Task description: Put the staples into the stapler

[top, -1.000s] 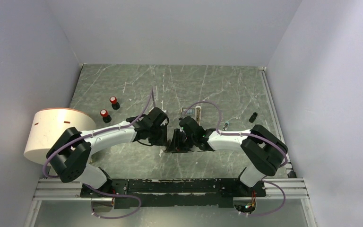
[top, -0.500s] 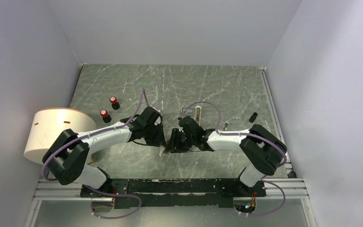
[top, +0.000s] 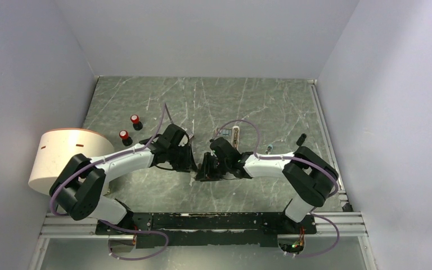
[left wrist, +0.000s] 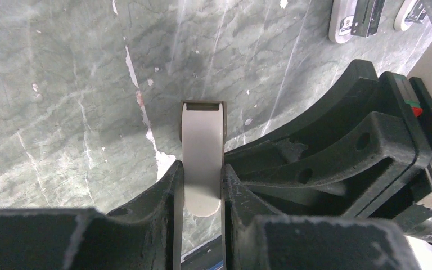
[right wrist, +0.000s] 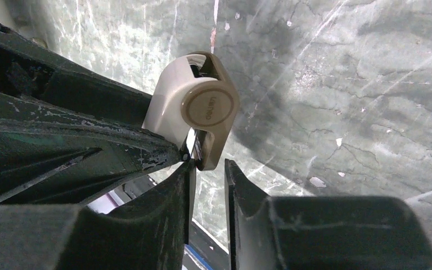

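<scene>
From above, the left end effector [top: 190, 162] and the right end effector [top: 209, 167] meet near the middle of the counter [top: 270, 101], a little toward 6 o'clock. What lies between them is hidden. Since a second ago the left wrist has slid toward 9 o'clock, and the right arm has followed slightly.

Left wrist: the stapler [left wrist: 202, 152] sits between the left fingers [left wrist: 171, 188], which clamp its beige lid on both sides. The right end effector crowds in from 3 o'clock.

Right wrist: the right fingers [right wrist: 183, 183] are nearly together, with the stapler's tan lower end at their tips. Whether they pinch it I cannot tell
</scene>
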Robot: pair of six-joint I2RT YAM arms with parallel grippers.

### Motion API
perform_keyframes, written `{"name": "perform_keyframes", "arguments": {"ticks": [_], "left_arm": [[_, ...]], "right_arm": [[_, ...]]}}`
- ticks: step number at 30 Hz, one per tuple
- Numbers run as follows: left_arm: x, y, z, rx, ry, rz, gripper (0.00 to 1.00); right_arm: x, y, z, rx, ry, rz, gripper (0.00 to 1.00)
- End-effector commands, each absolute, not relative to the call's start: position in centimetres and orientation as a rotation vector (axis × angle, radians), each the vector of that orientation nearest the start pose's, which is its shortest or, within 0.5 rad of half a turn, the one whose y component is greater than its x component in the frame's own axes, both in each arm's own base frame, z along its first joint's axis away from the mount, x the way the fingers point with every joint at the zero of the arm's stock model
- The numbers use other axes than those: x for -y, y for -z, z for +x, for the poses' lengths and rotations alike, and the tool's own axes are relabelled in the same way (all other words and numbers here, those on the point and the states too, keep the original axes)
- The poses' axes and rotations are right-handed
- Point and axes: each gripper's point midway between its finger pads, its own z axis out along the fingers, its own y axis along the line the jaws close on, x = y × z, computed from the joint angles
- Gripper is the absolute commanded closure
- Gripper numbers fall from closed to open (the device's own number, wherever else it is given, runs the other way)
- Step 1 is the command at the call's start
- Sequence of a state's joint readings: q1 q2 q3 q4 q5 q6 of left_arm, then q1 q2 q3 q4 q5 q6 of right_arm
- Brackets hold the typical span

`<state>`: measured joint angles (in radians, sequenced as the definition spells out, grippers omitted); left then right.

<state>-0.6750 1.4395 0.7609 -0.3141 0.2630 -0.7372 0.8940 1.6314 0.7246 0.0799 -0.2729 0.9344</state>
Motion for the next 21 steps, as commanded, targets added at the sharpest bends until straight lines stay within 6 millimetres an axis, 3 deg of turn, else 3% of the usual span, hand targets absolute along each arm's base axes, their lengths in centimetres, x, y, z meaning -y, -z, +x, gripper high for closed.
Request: {"name": "perform_keyframes", "arguments": {"ticks": [1,6,10,16,21], "left_arm": [[26.4,-7.2,20.1,-2.732,0.947,0.070,0.93],[26.0,-7.4,20.0,-2.765,0.939,0.123,0.93],[25.4,-7.4,19.6,-2.793,0.931,0.172,0.93],[24.4,-7.5,19.4,-2.840,0.892,0.255,0.93],[25.0,-8.5,18.4,-2.854,0.983,0.305,0.93]], "right_arm": [[-32.3,-0.9,17.0,-2.786,-0.886,-0.047,0.74],[-31.3,0.4,16.6,-2.843,-0.807,-0.047,0.77],[-30.9,0.4,16.8,-2.851,-0.779,-0.050,0.78],[-30.1,-0.3,17.7,-2.822,-0.742,-0.064,0.78],[-30.2,-1.6,18.8,-2.755,-0.736,-0.187,0.74]]}}
